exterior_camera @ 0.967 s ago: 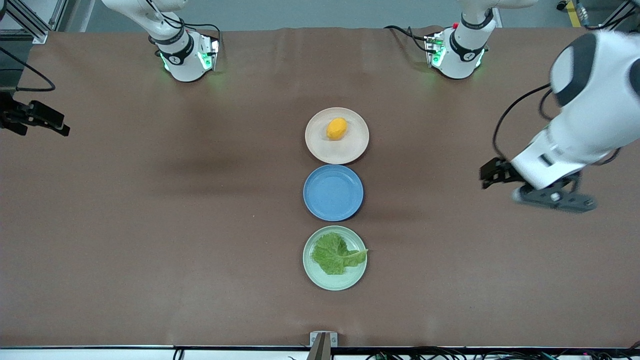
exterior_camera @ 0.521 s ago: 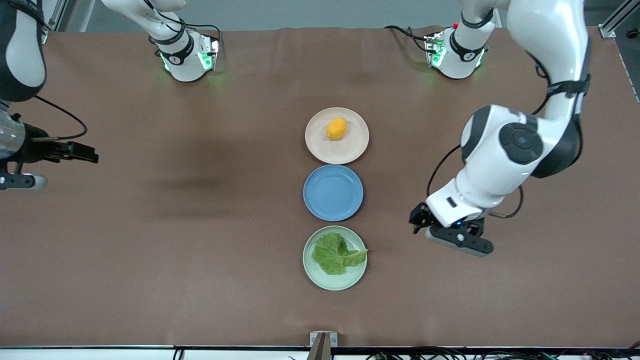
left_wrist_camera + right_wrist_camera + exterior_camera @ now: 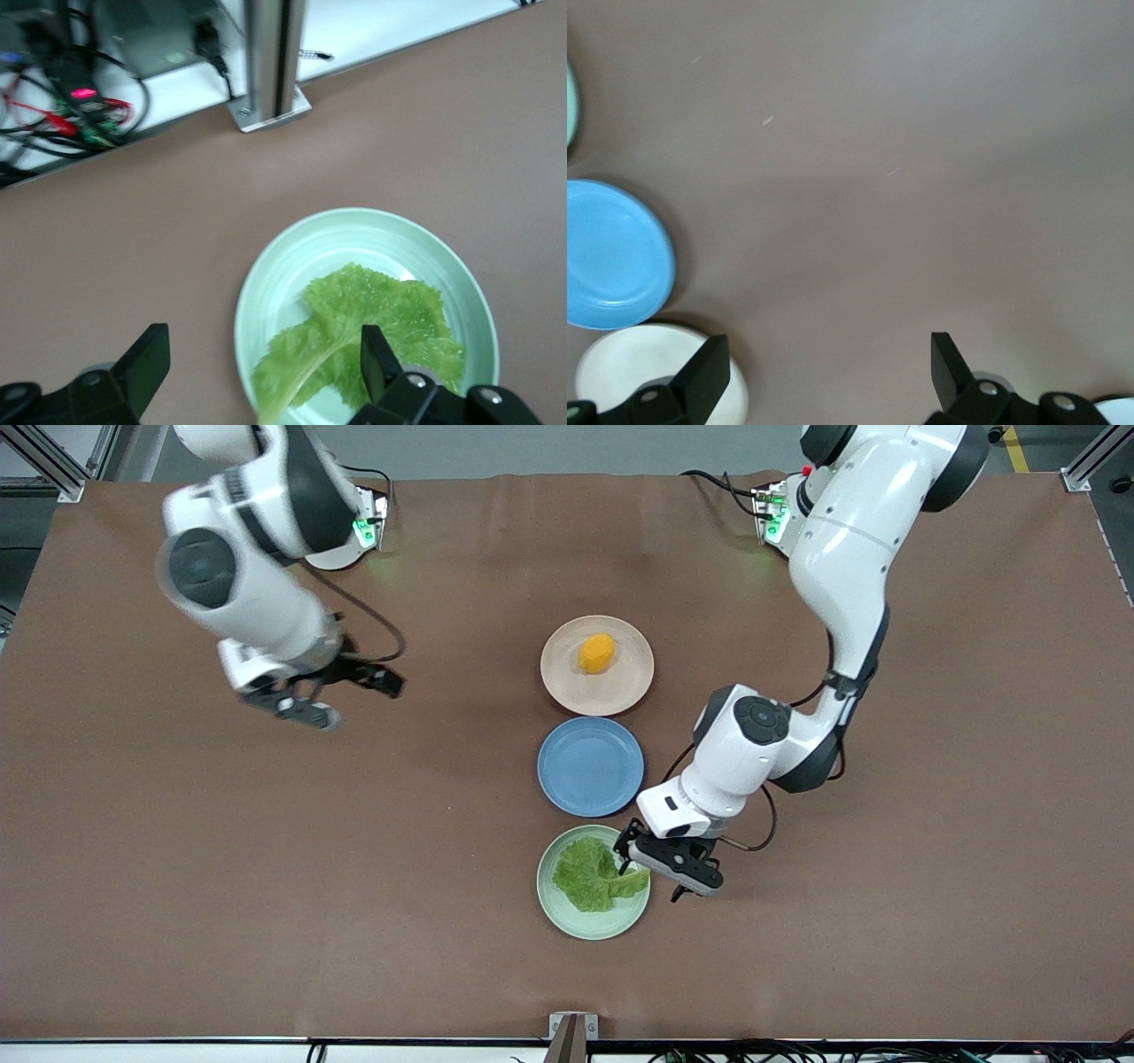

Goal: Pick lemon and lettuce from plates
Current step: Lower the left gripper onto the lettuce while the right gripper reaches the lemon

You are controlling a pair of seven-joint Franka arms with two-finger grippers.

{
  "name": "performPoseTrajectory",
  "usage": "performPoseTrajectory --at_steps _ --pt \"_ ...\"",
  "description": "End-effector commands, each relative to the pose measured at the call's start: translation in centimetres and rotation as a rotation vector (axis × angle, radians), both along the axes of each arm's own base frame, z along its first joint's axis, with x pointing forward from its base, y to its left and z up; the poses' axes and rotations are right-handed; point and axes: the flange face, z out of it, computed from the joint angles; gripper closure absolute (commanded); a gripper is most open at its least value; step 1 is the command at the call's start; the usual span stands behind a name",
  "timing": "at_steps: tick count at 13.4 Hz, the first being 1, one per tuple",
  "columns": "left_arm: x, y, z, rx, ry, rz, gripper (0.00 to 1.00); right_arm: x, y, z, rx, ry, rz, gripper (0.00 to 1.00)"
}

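Left gripper (image 3: 651,877) open, over stem end of lettuce (image 3: 594,875) at rim of green plate (image 3: 589,926), near table's front-camera edge, midway along. Right gripper (image 3: 341,695) open, over bare table toward right arm's end. Lemon (image 3: 597,653) on beige plate (image 3: 567,691), nearer bases.

Risks, judged:
- thin leaf slips from fingers; pinch catches plate rim, plate drags
- lemon rolls if nudged

Left wrist view shows finger (image 3: 379,354) over leaf; front view alone shows lemon.
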Motion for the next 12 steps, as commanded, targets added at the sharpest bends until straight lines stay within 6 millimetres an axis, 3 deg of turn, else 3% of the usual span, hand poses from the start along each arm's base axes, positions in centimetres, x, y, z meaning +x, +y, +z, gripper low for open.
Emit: performPoseTrajectory --at_steps 1,3,5,9,11,12 --pt "0.1 -1.1 -2.2 0.005 -0.069 -0.070 0.06 -5.7 9.1 -4.4 -0.001 -0.036 -0.089 0.00" --pt "-0.9 -2.3 -4.1 0.017 -0.047 -0.093 0.13 -9.2 16.1 -8.9 0.016 -0.081 -0.172 0.00" --pt "-1.1 -2.1 -5.5 0.029 -0.033 -0.097 0.28 -12.3 20.9 -12.9 0.019 -0.105 -0.247 0.00" --pt "-1.8 -2.8 -8.1 0.045 -0.030 -0.135 0.32 -16.4 27.3 -18.6 -0.025 -0.098 -0.348 0.00" --pt "-2.1 -3.1 -8.7 0.040 -0.038 -0.137 0.32 -16.3 28.8 -20.2 -0.036 -0.104 -0.384 0.00" --pt "-2.3 -3.2 -9.0 0.040 -0.044 -0.143 0.37 -16.5 29.4 -21.0 -0.043 -0.111 -0.390 0.00"
